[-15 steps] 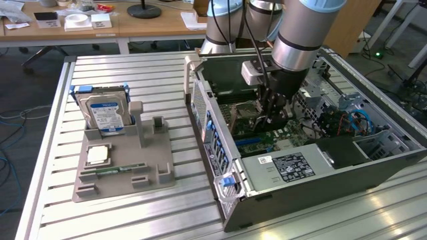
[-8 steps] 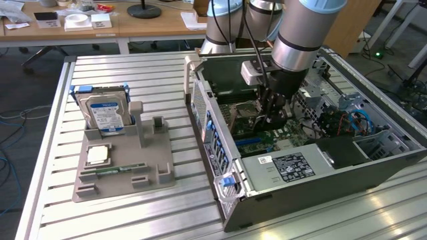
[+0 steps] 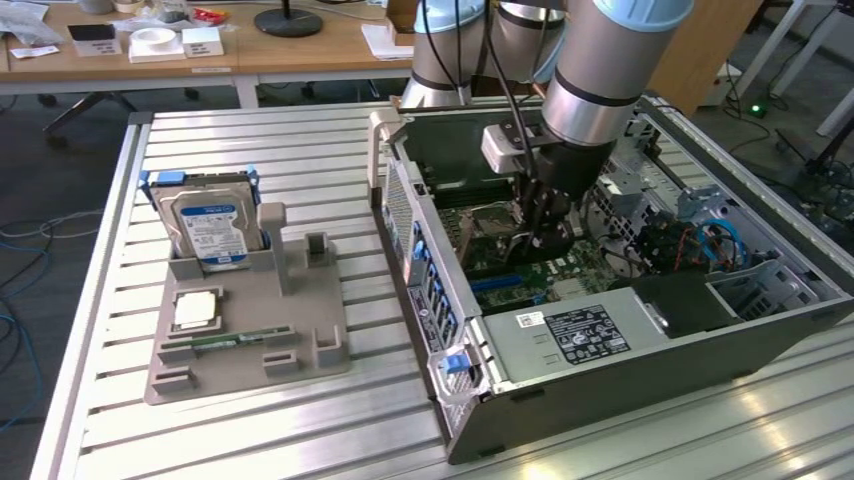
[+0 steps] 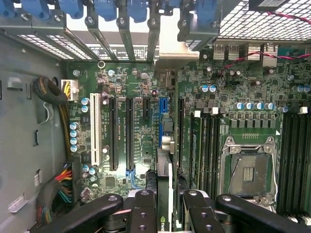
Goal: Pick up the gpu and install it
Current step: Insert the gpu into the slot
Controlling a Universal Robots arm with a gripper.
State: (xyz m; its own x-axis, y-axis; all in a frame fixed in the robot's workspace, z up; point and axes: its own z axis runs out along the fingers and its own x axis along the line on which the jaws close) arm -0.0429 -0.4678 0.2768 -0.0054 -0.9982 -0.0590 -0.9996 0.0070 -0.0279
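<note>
- A grey plastic tray (image 3: 314,330) is set on the slatted metal table (image 3: 267,140), at the exterior view's left of the open steel computer case (image 3: 641,340).
- The thin dark gpu (image 4: 164,184) is held over the green motherboard (image 4: 141,97) inside it.

The exterior view looks down from well back over the open computer case (image 3: 627,375); the wrist view faces its motherboard (image 4: 138,92) from close above, which both views share.

bench: slotted metal table (image 3: 267,420) | behind: wooden desk (image 3: 294,55) with papers (image 3: 387,40) | ground: dark grey floor (image 3: 60,165), loose cables (image 3: 20,235) at exterior view's left
</note>
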